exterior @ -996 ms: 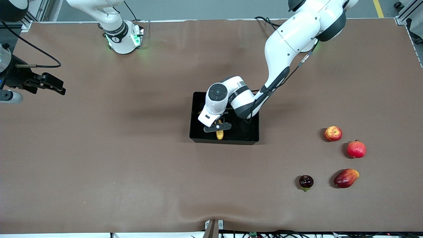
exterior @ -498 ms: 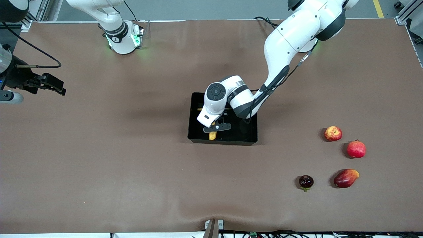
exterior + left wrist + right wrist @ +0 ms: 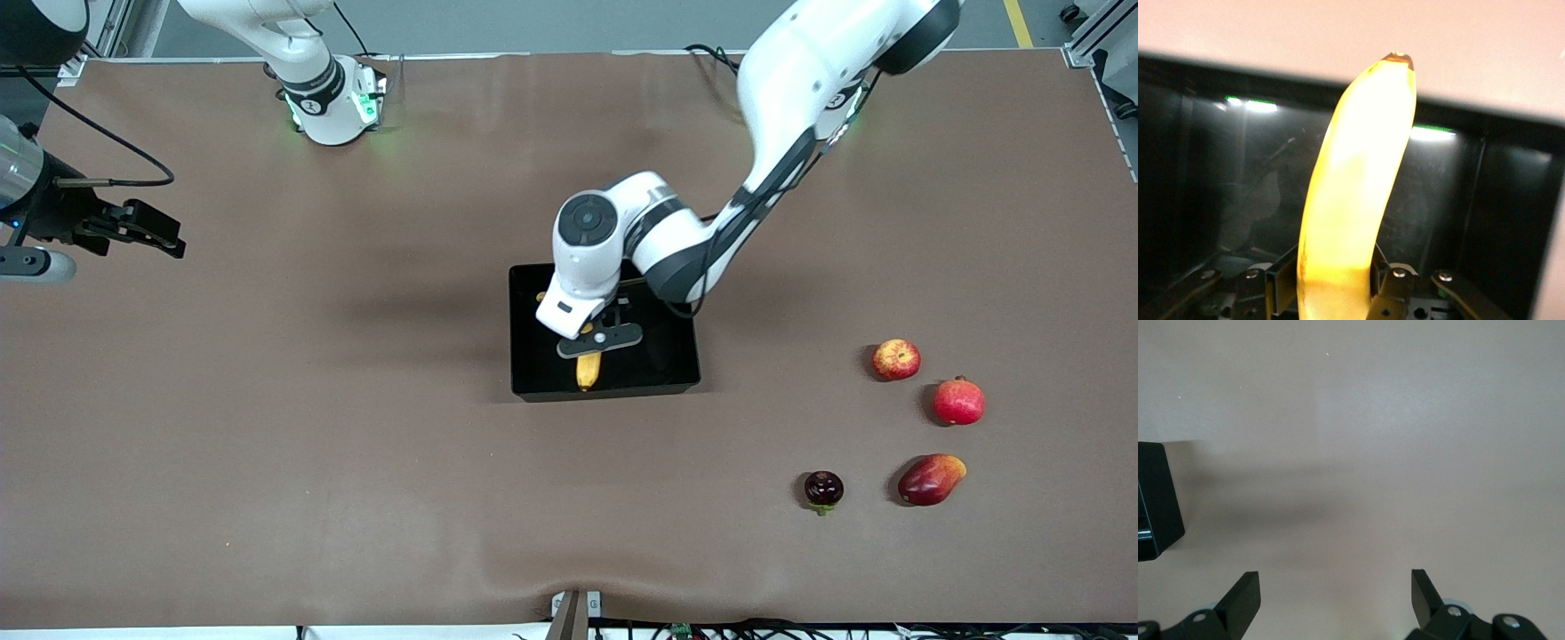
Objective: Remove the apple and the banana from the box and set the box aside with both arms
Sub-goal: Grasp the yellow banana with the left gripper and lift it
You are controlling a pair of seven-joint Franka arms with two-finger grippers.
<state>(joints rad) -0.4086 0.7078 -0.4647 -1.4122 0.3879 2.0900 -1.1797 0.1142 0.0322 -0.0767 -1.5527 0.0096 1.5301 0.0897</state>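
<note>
The black tray (image 3: 677, 360) sits at the table's middle. My left gripper (image 3: 597, 340) is over the tray, shut on the yellow banana (image 3: 587, 370), whose tip sticks out toward the front camera. In the left wrist view the banana (image 3: 1358, 180) runs up from between my fingers (image 3: 1395, 277), with the tray's dark wall (image 3: 1218, 167) round it. The red-yellow apple (image 3: 895, 359) lies on the cloth toward the left arm's end. My right gripper (image 3: 164, 240) waits open and empty at the right arm's end, over bare cloth (image 3: 1335, 587).
A red pomegranate (image 3: 959, 401), a red-orange mango (image 3: 931, 479) and a small dark red fruit (image 3: 823, 489) lie near the apple, nearer the front camera. A black corner (image 3: 1155, 500) shows in the right wrist view. Brown cloth covers the table.
My left gripper has risen a little with the banana and swung it slightly. The tray has shifted a bit toward the front camera. The right arm has barely moved.
</note>
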